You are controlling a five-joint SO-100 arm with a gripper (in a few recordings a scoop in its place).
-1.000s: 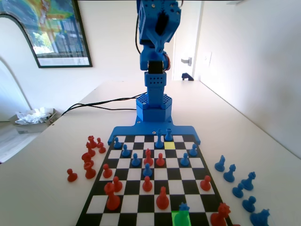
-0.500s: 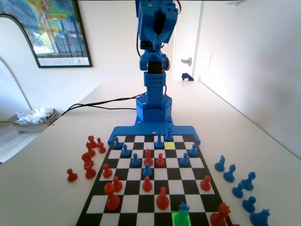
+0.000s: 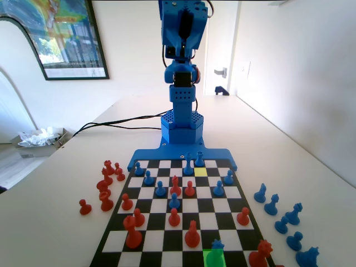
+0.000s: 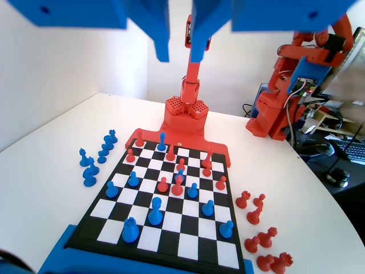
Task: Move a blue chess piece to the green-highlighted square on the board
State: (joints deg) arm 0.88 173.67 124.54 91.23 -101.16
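Blue plastic chess piece with a small spiky crown top point(image 3: 217, 245) stands on the bright green-highlighted square point(image 3: 214, 258) at the near edge of the black-and-white chequered board point(image 3: 183, 222) in the fixed view, second square from the right corner, with a red piece point(image 3: 261, 253) just beside it on the right. In the wrist view the same piece point(image 4: 162, 138) shows at the far row of the board, small and upright.

By how things lie, the placing looks done: the piece rests on the target square and nothing touches it. The blue two-finger gripper point(image 4: 179, 57) hangs high above the board in the wrist view, well apart from every piece, its fingers point(image 4: 161, 48) spread with a clear gap and nothing between them. What is left, I judge, is only for the blue arm point(image 3: 182, 67) to settle at its rest pose at the far end of the white tabletop point(image 3: 67, 222).

The piece stands erect, its long axis vertical, base flat on the square and crown pointing straight up. Whether it sits centred on the square I cannot tell, since the picture's lower edge cuts the square.
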